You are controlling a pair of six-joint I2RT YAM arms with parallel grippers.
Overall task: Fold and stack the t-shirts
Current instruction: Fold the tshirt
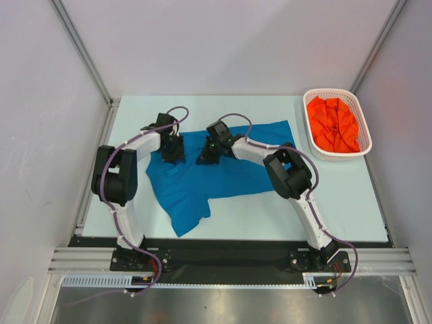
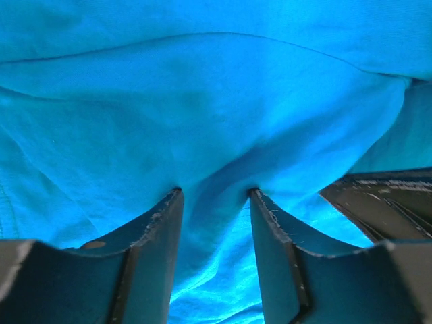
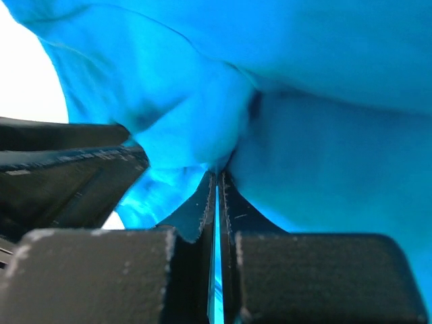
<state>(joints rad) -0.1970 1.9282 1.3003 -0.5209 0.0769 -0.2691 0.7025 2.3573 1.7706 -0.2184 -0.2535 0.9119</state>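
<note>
The blue t-shirt (image 1: 236,177) lies rumpled and partly spread in the middle of the table. Both grippers are down on its rear left part, close together. My left gripper (image 1: 173,156) (image 2: 214,196) stands open, its fingers pressed into the blue cloth (image 2: 202,101), a ridge of which runs up between them. My right gripper (image 1: 202,160) (image 3: 219,174) is shut, with a fold of the blue t-shirt (image 3: 304,101) bunched at its fingertips. The orange-red t-shirt (image 1: 332,125) lies crumpled in the basket at the back right.
The white lattice basket (image 1: 337,157) stands at the table's back right corner. Pale table surface (image 1: 337,202) shows to the right and front of the blue shirt. Grey walls enclose the back and both sides. The two grippers are almost touching.
</note>
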